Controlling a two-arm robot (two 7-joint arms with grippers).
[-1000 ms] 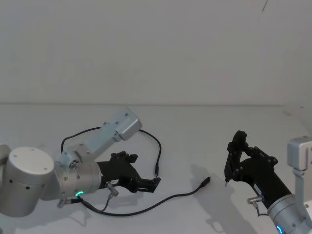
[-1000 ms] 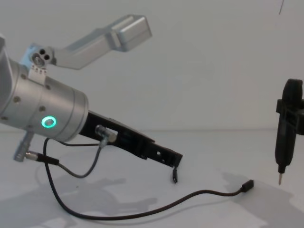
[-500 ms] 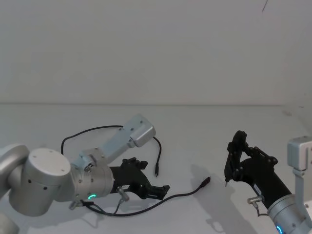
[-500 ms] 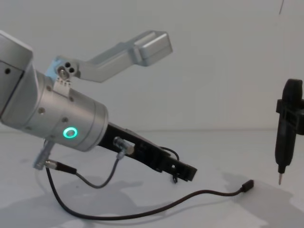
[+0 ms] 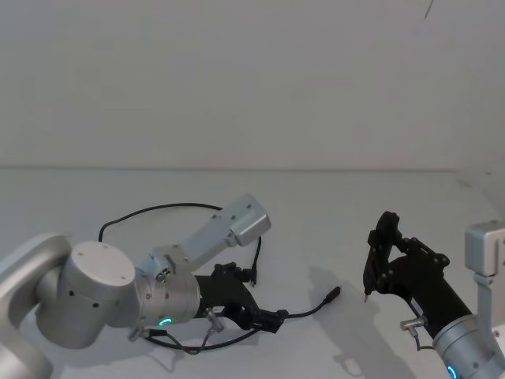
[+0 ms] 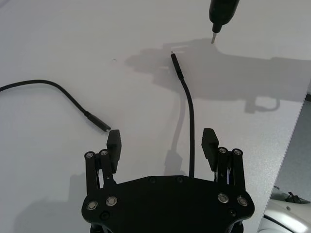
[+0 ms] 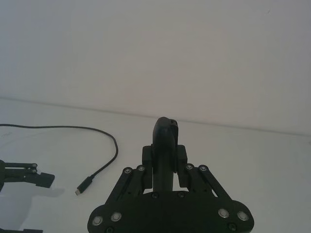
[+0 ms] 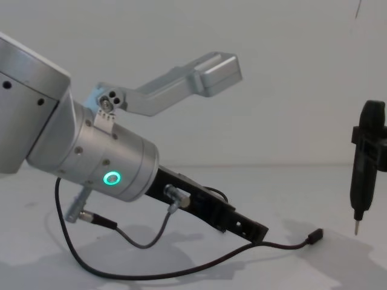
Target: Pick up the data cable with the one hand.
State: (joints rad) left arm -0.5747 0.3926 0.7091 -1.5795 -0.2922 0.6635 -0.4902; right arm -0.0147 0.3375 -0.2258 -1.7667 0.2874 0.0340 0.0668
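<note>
Your left gripper [image 6: 162, 138] has its fingers [image 6: 210, 141] spread astride the data cable [image 6: 189, 111], plug [image 5: 334, 294] at two o'clock. The right gripper [image 5: 384, 245] idles beyond it, same bearing.

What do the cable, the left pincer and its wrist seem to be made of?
The cable: probably a rubber or soft plastic sheath, matte black; it bends in loose curves. The left pincer, open over the cable: likely hard plastic, matte black, with flat links and screws. Its wrist: seemingly metal, brushed silver with soft reflections.
</note>
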